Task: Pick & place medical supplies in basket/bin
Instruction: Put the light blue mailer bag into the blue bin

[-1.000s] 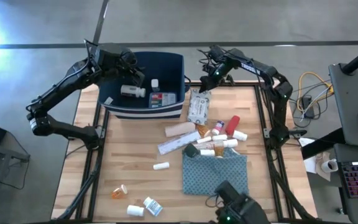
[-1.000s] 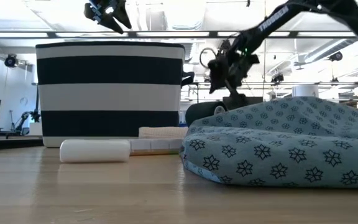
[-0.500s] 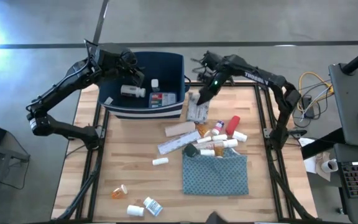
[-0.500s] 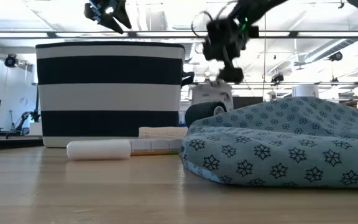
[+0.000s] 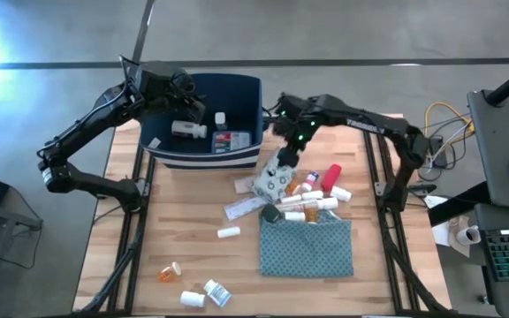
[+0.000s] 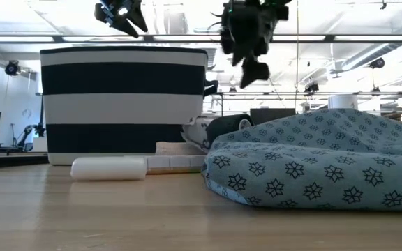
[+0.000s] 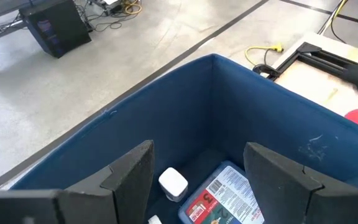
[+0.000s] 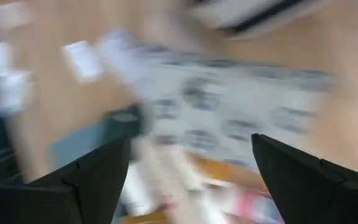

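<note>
Above the navy bin (image 5: 237, 150), the left gripper (image 7: 197, 180) is held spread and empty; beside it, over a patterned white packet (image 5: 277, 177), the right gripper (image 5: 290, 146) is parted.

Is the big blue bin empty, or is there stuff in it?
Not empty. The bin holds a white bottle, a small white vial and a printed packet.
</note>
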You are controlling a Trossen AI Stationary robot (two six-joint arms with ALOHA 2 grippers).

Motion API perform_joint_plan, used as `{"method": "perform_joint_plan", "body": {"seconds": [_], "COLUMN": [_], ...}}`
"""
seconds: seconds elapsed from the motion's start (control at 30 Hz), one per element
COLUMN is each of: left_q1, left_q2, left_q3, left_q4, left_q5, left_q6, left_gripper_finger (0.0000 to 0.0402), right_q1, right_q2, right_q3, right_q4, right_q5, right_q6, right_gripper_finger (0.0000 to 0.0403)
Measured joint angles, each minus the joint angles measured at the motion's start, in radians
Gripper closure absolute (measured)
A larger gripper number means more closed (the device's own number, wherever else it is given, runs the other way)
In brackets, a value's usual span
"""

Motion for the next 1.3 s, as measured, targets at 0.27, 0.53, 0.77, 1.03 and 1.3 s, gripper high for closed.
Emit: {"method": "perform_joint_plan", "body": {"seconds": [0.27,0.53,0.77,1.03,1.3], "left_q1": [0.0,0.0,0.0,0.0,0.0], "left_q2": [0.001,0.001,0.001,0.001,0.001], "left_q3": [-0.006,-0.052,-0.071,-0.069,-0.069], "left_q4": [0.001,0.0,0.001,0.001,0.012], "left_q5": [0.0,0.0,0.0,0.0,0.0], "left_q6": [-0.001,-0.006,-0.007,-0.007,-0.008], "left_gripper_finger": [0.0173,0.0173,0.0173,0.0173,0.0173], "right_q1": [-0.037,-0.05,-0.061,-0.066,-0.069], "right_q2": [-0.024,-0.066,-0.167,-0.247,-0.29], "right_q3": [-0.069,-0.391,-0.667,-0.868,-0.939], "right_q4": [-0.129,0.085,0.625,0.918,0.938], "right_q5": [0.061,0.001,-0.018,-0.019,-0.004], "right_q6": [0.144,0.346,0.59,0.742,0.808], "right_gripper_finger": [0.0076,0.0076,0.0076,0.0076,0.0076]}}
